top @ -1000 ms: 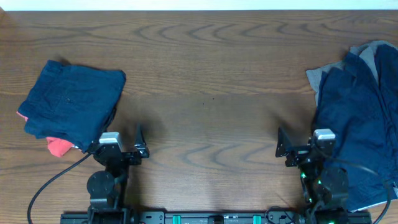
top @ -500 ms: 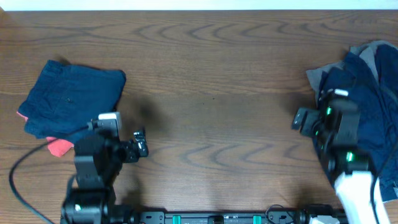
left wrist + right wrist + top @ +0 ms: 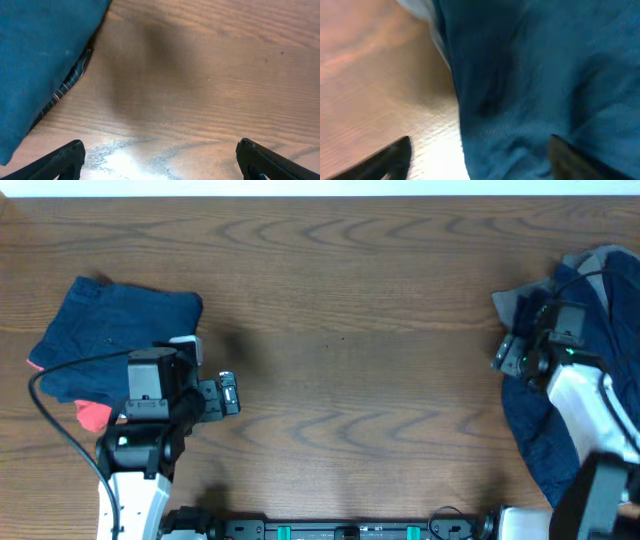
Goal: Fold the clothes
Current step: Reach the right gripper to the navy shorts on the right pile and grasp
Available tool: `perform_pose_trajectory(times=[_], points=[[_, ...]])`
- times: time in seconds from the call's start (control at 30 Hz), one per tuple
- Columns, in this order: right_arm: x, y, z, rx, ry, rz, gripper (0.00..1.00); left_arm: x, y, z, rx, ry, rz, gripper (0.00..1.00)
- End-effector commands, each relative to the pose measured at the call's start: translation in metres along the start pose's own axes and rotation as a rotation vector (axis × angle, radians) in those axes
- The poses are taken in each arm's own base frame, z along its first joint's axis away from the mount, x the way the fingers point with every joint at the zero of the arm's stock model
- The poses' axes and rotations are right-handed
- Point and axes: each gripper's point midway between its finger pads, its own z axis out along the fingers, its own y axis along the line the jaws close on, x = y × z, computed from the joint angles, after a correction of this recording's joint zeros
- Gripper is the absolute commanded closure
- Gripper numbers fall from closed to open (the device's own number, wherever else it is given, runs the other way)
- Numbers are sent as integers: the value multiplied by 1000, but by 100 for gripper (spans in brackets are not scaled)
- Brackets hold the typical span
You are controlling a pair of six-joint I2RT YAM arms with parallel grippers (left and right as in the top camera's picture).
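Observation:
A folded pile of navy shorts [image 3: 115,340] lies at the table's left, with a coral-red piece [image 3: 92,416] sticking out at its front; its edge shows in the left wrist view [image 3: 40,60]. An unfolded heap of navy garments [image 3: 590,330] over a grey garment [image 3: 510,302] lies at the right edge. My left gripper [image 3: 228,393] is open and empty over bare wood, right of the folded pile [image 3: 160,162]. My right gripper [image 3: 508,357] is open at the heap's left edge, its fingers straddling the navy fabric's border [image 3: 480,157].
The wooden table [image 3: 340,330] stretches between the two piles. The arm bases and a black rail [image 3: 340,530] sit along the front edge. The left arm's cable [image 3: 45,395] loops over the folded pile.
Both arms moved from their rest pose at the front edge. The right gripper moved down and right onto the edge of the unfolded heap. The left gripper moved slightly back, staying beside the folded pile.

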Motion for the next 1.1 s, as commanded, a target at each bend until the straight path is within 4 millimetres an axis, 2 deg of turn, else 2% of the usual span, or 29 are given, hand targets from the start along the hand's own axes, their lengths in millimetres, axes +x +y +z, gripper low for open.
perform_pose_trajectory(times=[0.0, 0.03, 0.07, 0.1, 0.2, 0.3, 0.4, 0.47, 0.53, 0.6, 0.67, 0.77, 0.87, 0.97, 1.07], points=[[5, -4, 15, 32, 39, 32, 56, -3, -3, 0, 14, 5, -8, 2], [6, -4, 17, 35, 44, 43, 80, -3, -3, 1, 13, 8, -8, 2], [6, -5, 18, 38, 46, 50, 96, -3, -3, 1, 13, 11, -8, 2], [5, -4, 17, 36, 40, 52, 99, -3, -3, 2, 12, 12, -8, 2], [-8, -6, 3, 27, 1, 64, 99, -3, -3, 2, 12, 13, -8, 2], [-37, -10, -38, 7, -80, 90, 99, -3, -3, 2, 12, 12, -8, 2], [-81, -9, -102, -52, -236, 61, 99, -3, -3, 2, 12, 12, -8, 2], [-106, 5, -152, -152, -353, -25, 99, -3, -3, 2, 12, 12, -8, 2], [-115, 31, -196, -298, -434, -140, 99, -3, -3, 2, 12, 12, -8, 2], [-105, 63, -234, -475, -471, -264, 99, -3, -3, 2, 12, 12, -8, 2], [-86, 87, -253, -609, -470, -376, 99, -3, -3, 2, 12, 12, -8, 2], [-58, 114, -264, -732, -416, -473, 98, -3, -3, 2, 12, 12, -8, 2], [-39, 135, -265, -783, -364, -528, 98, -3, -3, 2, 12, 12, -8, 2], [-28, 163, -275, -857, -372, -605, 99, -3, -3, 2, 12, 12, -8, 2], [-26, 193, -294, -943, -445, -685, 99, -3, -3, 2, 12, 13, -8, 2]])
